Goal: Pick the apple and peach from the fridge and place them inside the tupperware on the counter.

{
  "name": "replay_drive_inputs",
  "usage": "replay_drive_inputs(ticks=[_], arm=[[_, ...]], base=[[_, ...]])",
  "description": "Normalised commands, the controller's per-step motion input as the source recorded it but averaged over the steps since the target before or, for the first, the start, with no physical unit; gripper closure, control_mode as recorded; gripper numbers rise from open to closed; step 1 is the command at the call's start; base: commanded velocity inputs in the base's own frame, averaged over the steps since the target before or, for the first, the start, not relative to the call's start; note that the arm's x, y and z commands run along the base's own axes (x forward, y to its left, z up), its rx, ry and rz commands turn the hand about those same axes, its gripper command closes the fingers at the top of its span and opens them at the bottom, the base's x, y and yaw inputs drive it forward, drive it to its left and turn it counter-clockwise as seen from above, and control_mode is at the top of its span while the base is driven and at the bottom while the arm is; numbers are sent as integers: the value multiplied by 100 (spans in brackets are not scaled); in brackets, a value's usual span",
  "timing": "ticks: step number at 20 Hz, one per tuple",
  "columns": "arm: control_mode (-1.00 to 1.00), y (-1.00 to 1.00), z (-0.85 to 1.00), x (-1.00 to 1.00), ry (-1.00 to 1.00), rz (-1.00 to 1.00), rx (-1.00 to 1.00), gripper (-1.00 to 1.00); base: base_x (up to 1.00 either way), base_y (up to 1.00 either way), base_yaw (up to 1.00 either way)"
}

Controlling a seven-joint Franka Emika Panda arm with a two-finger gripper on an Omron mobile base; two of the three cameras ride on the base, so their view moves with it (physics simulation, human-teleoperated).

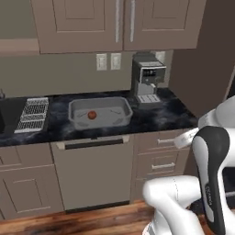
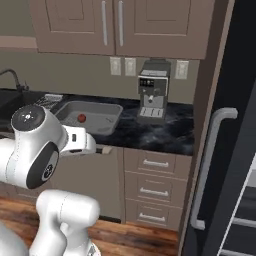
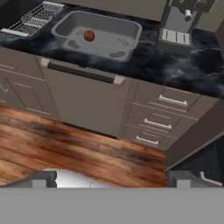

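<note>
The grey tupperware [image 1: 100, 112] [image 2: 90, 116] [image 3: 98, 33] sits on the black marbled counter [image 1: 158, 115] [image 3: 175, 65]. One small dark red fruit, the apple by its colour [image 1: 92, 115] [image 2: 81, 118] [image 3: 89, 35], lies inside it. The peach is out of view. At the right stands the dark fridge [image 2: 235, 100] with its door swung open, a curved grey handle [image 2: 212, 165] and pale shelves [image 2: 245, 215]. My gripper [image 3: 113, 177] is open with nothing between its fingers. It hangs well back from the counter, above the wood floor, facing the cabinets.
A wire rack [image 1: 33, 114] [image 3: 37, 17] lies left of the tub, next to the black sink [image 2: 10, 100]. A coffee machine [image 1: 148, 79] [image 2: 152, 90] stands to the right of the tub. Below are a dishwasher front [image 1: 94, 172] and drawers [image 3: 157, 118].
</note>
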Motion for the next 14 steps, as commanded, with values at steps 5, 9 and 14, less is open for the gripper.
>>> replay_drive_inputs(ticks=[5, 9, 14], arm=[[100, 0, 0, 0, 0, 0, 0, -100], [100, 0, 0, 0, 0, 0, 0, -100], [100, 0, 0, 0, 0, 0, 0, -100]], base=[[-100, -22, 0], [-100, -3, 0], [-60, -56, 0]])
